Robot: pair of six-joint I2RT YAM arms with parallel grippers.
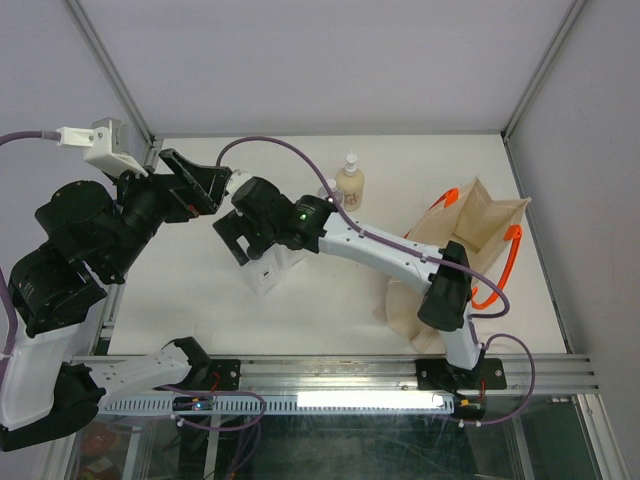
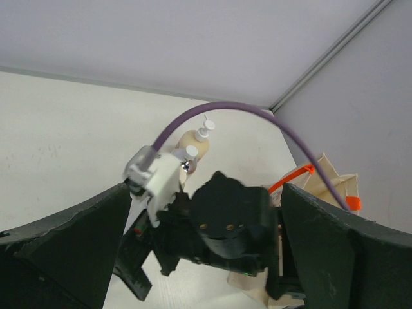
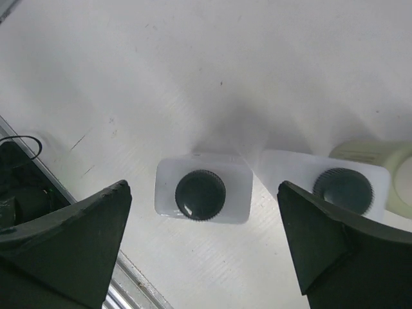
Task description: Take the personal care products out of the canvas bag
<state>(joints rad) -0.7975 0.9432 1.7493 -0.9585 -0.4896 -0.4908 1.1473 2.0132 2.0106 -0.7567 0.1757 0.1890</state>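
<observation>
- Canvas bag (image 1: 480, 215) with orange handles (image 1: 514, 258) lies at the right side of the desk (image 1: 200, 300), beside the right arm's elbow. No view shows all of its inside.
- Right end effector (image 3: 203, 185) hangs over the near-left part of the desk with its fingers (image 3: 71, 244) spread wide. One square bottle (image 3: 201, 193) stands upright between them with its dark cap up and touches neither finger.
- Second square bottle (image 3: 341, 188) stands just beside the first, outside the gap between the fingers.
- Pale item (image 3: 386, 168) sits just beside the second square bottle and is cut off by the frame edge. What it is cannot be told.
- Pump bottle (image 1: 350, 180) and silver-capped bottle (image 1: 331, 190) stand upright close together toward the far side of the desk, apart from the bag.
- Left end effector (image 1: 200, 180) is raised at the far left, wide and holding nothing. It faces the right arm's wrist.
- Progress, as a judgement: four bottles stand on the desk outside the bag, so most of the task appears done. If the pale item is the fifth product, all that remains is for the right arm to draw back. If it is not, one more reach into the bag is needed.
</observation>
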